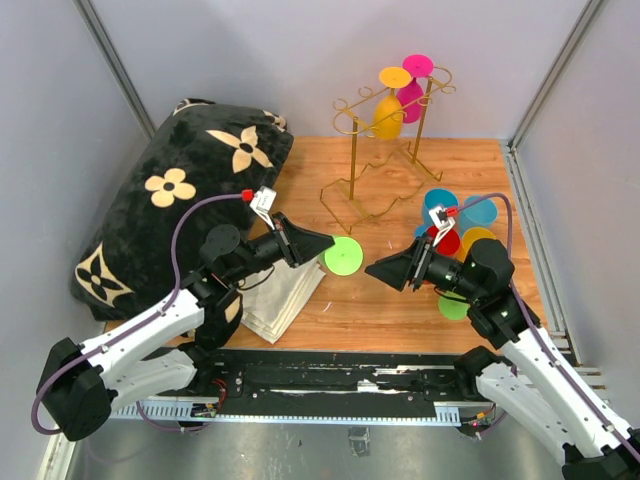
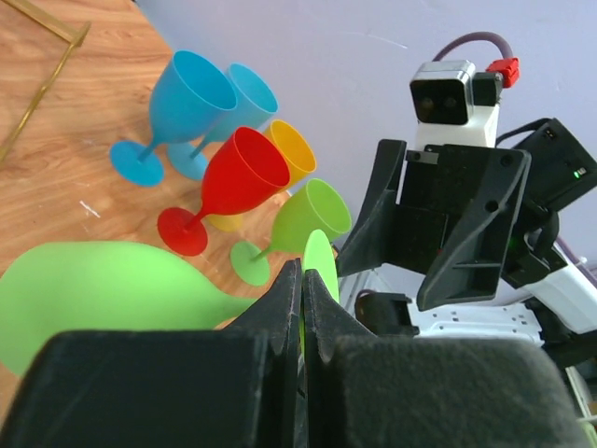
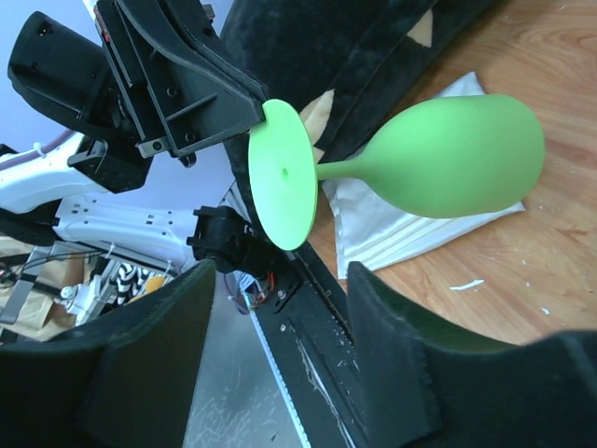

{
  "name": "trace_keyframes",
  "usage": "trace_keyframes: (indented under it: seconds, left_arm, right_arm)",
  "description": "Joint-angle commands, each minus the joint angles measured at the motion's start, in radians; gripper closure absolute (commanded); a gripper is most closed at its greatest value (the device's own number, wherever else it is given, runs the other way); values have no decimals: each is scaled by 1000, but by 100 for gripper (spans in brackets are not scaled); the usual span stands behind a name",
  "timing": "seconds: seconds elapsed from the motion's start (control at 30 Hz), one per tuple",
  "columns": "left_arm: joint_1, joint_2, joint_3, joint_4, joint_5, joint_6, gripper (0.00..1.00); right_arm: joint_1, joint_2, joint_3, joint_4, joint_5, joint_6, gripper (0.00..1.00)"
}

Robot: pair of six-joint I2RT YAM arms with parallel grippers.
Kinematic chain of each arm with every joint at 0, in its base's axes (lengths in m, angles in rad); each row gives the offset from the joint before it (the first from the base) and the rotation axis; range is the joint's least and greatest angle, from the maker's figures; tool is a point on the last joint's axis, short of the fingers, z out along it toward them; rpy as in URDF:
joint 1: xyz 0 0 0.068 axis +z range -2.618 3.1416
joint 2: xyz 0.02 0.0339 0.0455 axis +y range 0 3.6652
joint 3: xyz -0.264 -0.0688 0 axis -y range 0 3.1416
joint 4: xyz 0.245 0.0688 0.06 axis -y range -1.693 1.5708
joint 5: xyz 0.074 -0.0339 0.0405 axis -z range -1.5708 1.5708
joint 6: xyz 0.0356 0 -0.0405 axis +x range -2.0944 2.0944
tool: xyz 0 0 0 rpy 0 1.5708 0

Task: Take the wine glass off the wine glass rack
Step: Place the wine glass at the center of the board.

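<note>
Farther from the arm bases than the standing green glass, the green wine glass [image 3: 448, 154] is held off the wine glass rack [image 1: 352, 160], above the near middle of the desk [image 1: 400, 305]. It is pinched by the left end effector [image 1: 327, 244], whose jaws are pressed together on the rim of the foot [image 3: 284, 177] alone. The bowl is carried back beneath that end effector, over a folded white cloth [image 1: 280, 300]. The right end effector [image 1: 373, 268] is spread and apart from the glass, with the flat of the foot at its 12 o'clock.

The thin edge grip is judged the weak point. The glass could be pivoted or slipped out by the weight of the bowl, or knocked loose if the foot is struck by a right finger before the jaws are centred. If the left were released before the right is closed, the glass would be dropped onto the desk. If the right arm is swung back, the group of blue, red, orange and green glasses [image 2: 238, 168] standing at 3 o'clock, just behind it, could be toppled.

The desk is made of orange-brown wood planks. A black cushion [image 1: 190, 200] with beige flowers is propped at 10 o'clock. Between 12 and 1 o'clock, at the far end, the gold rack is stood, with a yellow glass [image 1: 388, 118] and a magenta glass [image 1: 410, 98] hung from its top. The space is enclosed by pale grey walls [image 1: 250, 50] with metal frame posts [image 1: 105, 50].
</note>
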Motion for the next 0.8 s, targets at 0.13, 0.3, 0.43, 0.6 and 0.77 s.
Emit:
trace_keyframes:
  seconds: [0.13, 0.3, 0.43, 0.6, 0.77]
  left_arm:
    - [-35, -12, -44, 148, 34, -64, 99]
    - [-53, 1, -56, 165, 37, -70, 100]
    - [-68, 9, -66, 190, 34, -80, 100]
    - [-87, 22, -76, 226, 36, -98, 99]
    - [-90, 16, -84, 223, 44, -84, 99]
  right_arm:
    - [-10, 65, -2, 85, -100, 52, 49]
    - [-10, 85, -15, 144, -131, 90, 61]
    - [-10, 87, -20, 146, -131, 93, 71]
    - [-10, 92, -31, 172, -130, 116, 85]
    - [-9, 86, -35, 175, -128, 120, 99]
